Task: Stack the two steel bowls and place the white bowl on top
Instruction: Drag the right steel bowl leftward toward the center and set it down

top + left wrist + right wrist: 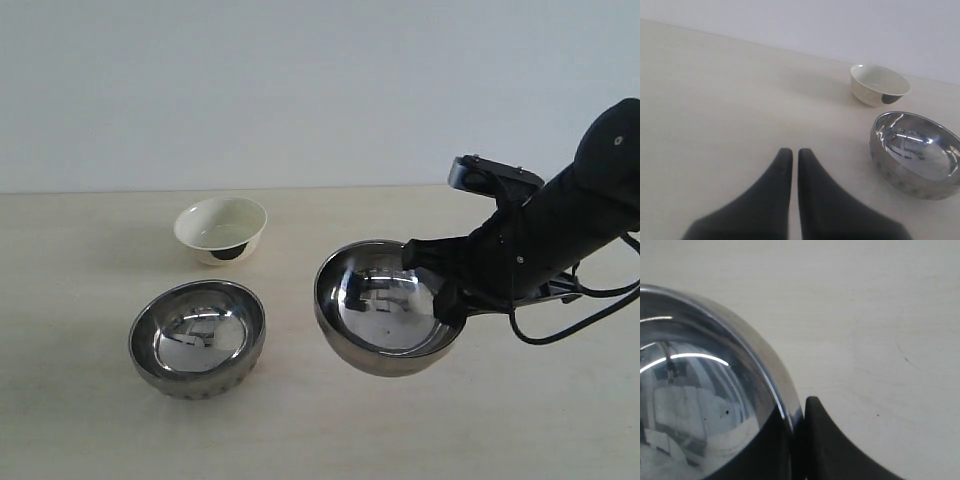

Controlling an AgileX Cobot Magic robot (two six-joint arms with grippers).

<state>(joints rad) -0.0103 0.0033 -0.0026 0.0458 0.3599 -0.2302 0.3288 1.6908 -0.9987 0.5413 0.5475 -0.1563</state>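
Note:
One steel bowl (197,338) rests on the table at the left, also in the left wrist view (916,153). The second steel bowl (385,305) hangs tilted above the table at the middle; my right gripper (436,285) is shut on its right rim, one finger inside and one outside. In the right wrist view that bowl (700,390) fills one side and the right gripper (796,415) pinches its rim. The white bowl (221,228) with a black mark stands behind the left steel bowl, and also shows as the white bowl (880,85). My left gripper (791,154) is shut on nothing, away from both bowls.
The pale wooden table (80,250) runs back to a plain white wall (300,90). The right arm's black body (570,220) and a cable (560,325) lie over the table's right side.

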